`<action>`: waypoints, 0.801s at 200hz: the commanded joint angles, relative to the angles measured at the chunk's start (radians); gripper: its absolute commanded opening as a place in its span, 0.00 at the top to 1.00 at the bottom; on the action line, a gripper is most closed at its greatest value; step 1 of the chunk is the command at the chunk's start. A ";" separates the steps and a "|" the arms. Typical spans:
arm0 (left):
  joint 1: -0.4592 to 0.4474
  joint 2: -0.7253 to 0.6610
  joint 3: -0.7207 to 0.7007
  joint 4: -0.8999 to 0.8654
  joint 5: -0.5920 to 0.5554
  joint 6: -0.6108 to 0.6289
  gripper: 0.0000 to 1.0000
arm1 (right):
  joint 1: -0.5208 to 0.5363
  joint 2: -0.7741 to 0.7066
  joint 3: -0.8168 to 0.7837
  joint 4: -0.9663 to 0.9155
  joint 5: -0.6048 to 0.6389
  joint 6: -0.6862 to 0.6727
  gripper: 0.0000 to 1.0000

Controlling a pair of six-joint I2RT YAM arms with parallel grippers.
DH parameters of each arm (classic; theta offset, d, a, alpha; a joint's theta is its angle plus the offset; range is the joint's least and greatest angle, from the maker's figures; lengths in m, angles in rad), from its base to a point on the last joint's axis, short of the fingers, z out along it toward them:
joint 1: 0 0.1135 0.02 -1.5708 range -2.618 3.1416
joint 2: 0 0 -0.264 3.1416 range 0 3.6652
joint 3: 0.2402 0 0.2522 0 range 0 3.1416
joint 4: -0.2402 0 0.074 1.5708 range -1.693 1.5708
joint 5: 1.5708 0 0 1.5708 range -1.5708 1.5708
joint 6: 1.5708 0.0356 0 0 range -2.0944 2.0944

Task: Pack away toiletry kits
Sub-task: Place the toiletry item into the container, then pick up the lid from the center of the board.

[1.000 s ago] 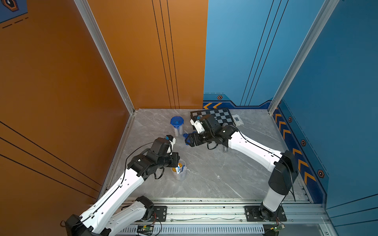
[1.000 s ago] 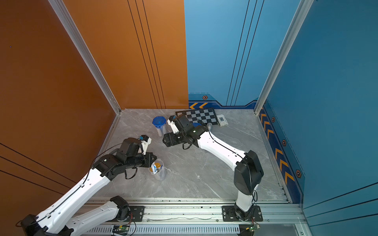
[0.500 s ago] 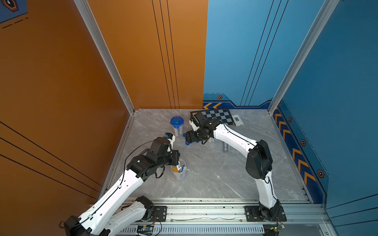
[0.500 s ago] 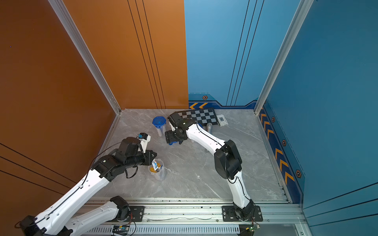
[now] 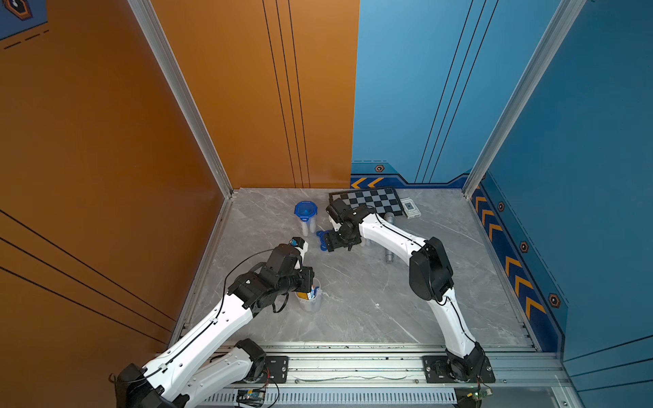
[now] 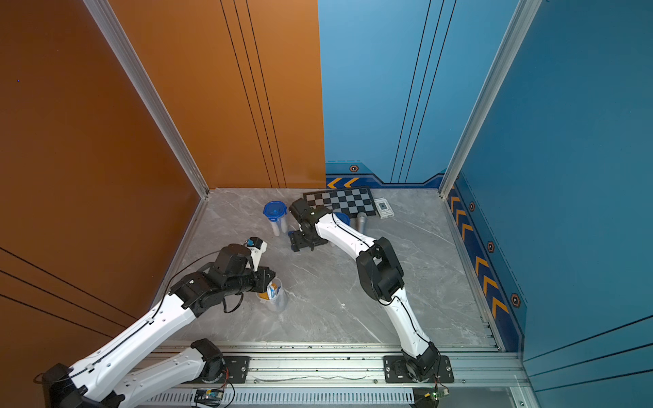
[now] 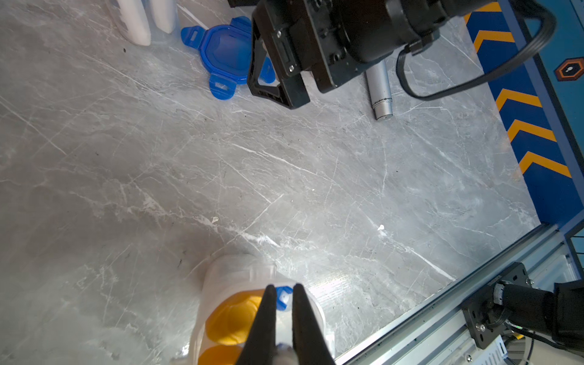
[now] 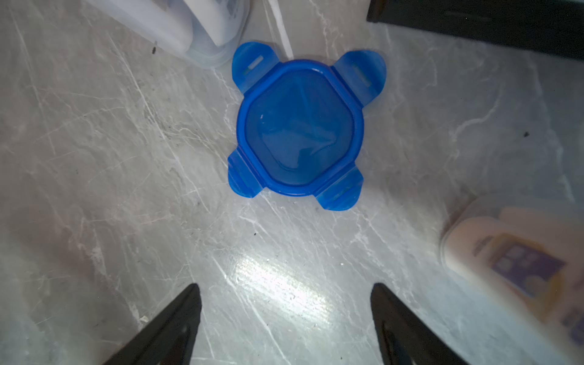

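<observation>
The fingers of my left gripper [image 7: 282, 289] are pressed almost together, with only a thin slit between them. They sit at the mouth of a tall clear plastic cup with no lid [image 7: 226, 271]. I cannot tell whether they nip its rim or just rest over the opening. A small blue-and-white piece shows through the slit at the tips. This open cup stands upright at the front left of the grey marble tabletop [image 5: 371, 311]. Inside it I see the rounded yellow-orange caps of small bottles [image 7: 232, 316] and a white-and-blue toothpaste tube [image 6: 271, 290] leaning against the wall.

Further back, a second tall clear cup [image 5: 305, 211] stands upright with its blue lid on. White bottles [image 7: 136, 22] are packed inside it.

Just beside that cup's base, a loose blue plastic lid with four tabs [image 8: 297, 126] lies flat on the marble.

The fingers of my right gripper [image 8: 286, 286] are spread wide and point down at the tabletop. The loose lid lies ahead of the tips, between the two fingers' lines, and neither finger touches it.

To the right, my right arm mostly hides a third clear cup [image 6: 343, 217]. Only its blue top shows in a top view.

Next to it a silver microphone [image 6: 361, 222] lies on the table. Behind them a black-and-white chessboard [image 5: 367, 201] lies flat against the back wall. A small white card-like box [image 5: 410, 207] sits just beside the board's right edge.
</observation>
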 commanded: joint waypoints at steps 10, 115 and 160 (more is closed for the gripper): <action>-0.012 -0.001 -0.022 0.013 -0.016 0.009 0.82 | 0.006 0.066 0.088 -0.076 0.079 -0.091 0.14; -0.021 -0.007 -0.006 0.013 -0.009 -0.040 0.58 | -0.059 0.184 0.203 -0.121 0.052 -0.271 0.14; -0.020 -0.060 0.007 0.004 -0.040 -0.112 0.47 | -0.097 0.232 0.244 -0.129 0.009 -0.313 0.15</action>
